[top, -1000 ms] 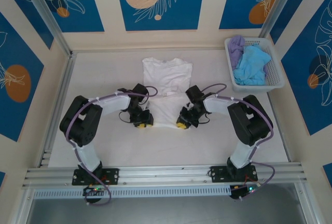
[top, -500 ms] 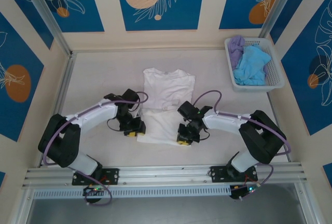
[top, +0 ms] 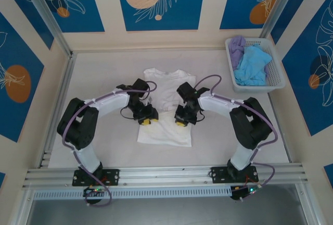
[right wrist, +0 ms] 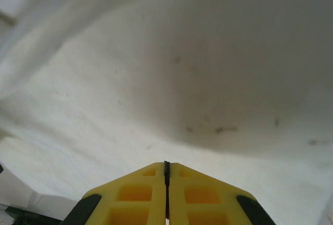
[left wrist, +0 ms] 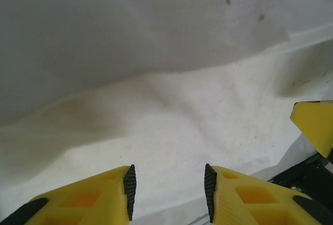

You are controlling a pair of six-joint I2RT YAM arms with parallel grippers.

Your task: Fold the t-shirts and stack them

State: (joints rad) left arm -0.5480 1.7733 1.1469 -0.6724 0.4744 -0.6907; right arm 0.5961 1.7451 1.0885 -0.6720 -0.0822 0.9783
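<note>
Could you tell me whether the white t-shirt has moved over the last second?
Yes: the white t-shirt has slid toward the near rail, away from the back wall.

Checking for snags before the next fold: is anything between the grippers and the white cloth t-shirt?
Nothing visible does. The left gripper and right gripper sit right over the white cloth t-shirt; the white plastic lattice basket stands apart, far right.

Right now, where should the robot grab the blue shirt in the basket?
Probably pinch a raised fold at the middle of the light blue t-shirt, coming straight down from above. It lies bunched on top, and the basket walls block any sideways approach.
</note>
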